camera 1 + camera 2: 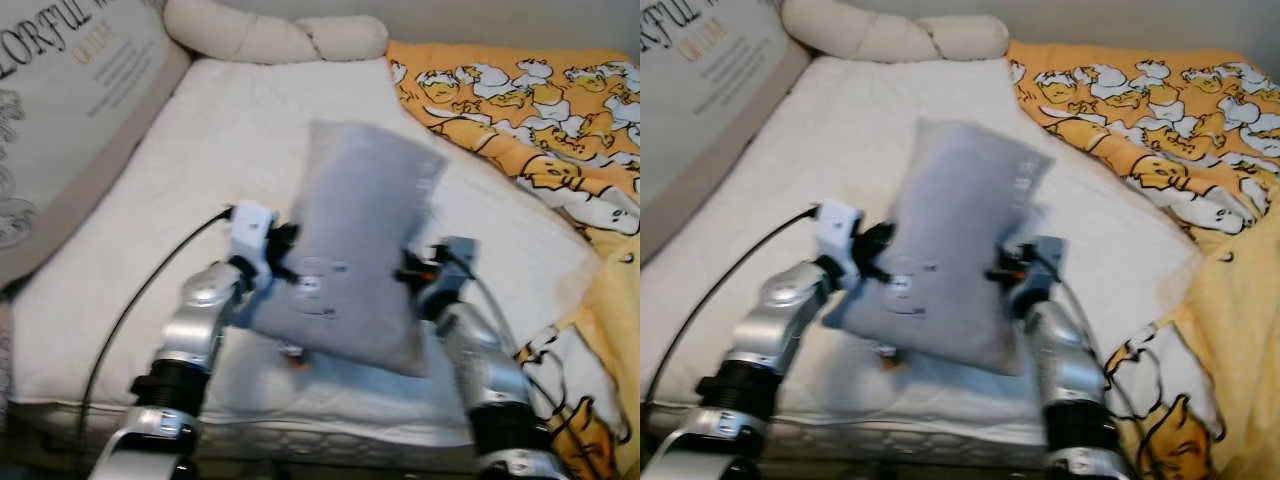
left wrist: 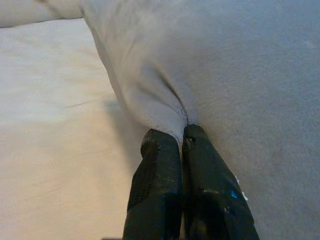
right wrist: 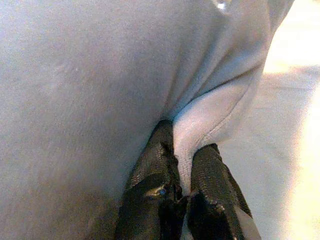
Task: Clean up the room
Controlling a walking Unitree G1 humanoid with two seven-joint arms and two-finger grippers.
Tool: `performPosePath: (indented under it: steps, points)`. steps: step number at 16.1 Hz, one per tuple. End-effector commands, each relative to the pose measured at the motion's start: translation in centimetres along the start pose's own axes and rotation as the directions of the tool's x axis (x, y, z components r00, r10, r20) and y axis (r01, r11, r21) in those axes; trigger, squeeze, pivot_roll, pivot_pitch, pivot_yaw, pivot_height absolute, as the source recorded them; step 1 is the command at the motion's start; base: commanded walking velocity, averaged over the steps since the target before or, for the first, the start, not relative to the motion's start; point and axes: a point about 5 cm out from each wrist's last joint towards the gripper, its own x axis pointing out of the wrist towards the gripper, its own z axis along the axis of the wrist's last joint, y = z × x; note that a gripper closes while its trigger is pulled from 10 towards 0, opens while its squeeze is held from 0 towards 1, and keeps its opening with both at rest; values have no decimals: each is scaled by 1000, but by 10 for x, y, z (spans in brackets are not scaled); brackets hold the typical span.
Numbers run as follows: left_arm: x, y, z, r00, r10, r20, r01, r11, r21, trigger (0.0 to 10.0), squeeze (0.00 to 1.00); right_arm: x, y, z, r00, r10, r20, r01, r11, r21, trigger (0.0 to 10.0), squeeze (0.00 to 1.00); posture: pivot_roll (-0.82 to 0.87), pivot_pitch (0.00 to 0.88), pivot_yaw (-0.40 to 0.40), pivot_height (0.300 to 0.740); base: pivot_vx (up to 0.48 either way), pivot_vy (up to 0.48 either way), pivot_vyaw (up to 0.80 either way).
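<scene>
white mattress (image 1: 230, 150) fills the scene, an orange duck-print blanket (image 1: 520, 110) on its right side. held up over the mattress's near edge, tilted, is a grey pillow (image 1: 355, 240): likely light, soft and floppy, best pinched at its side edges. left gripper (image 2: 181, 137) and right gripper (image 3: 186, 150) each clamp a fabric fold. no containers visible.
</scene>
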Motion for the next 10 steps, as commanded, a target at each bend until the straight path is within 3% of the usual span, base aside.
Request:
performPosePath:
  steps: [1, 10]
  points:
    - [5, -2, 11, 999, -5, 37, 4, 1000, 21, 10000, 0, 3, 1, 7, 1000, 1, 14, 0, 1000, -13, 10000, 0, -7, 0, 27, 740, 0, 345, 0]
    - [10, 0, 13, 1000, -8, 21, 7, 999, 38, 10000, 0, 5, -2, 9, 999, -41, 35, 41, 999, 0, 10000, 0, -18, 0, 44, 740, 0, 344, 0]
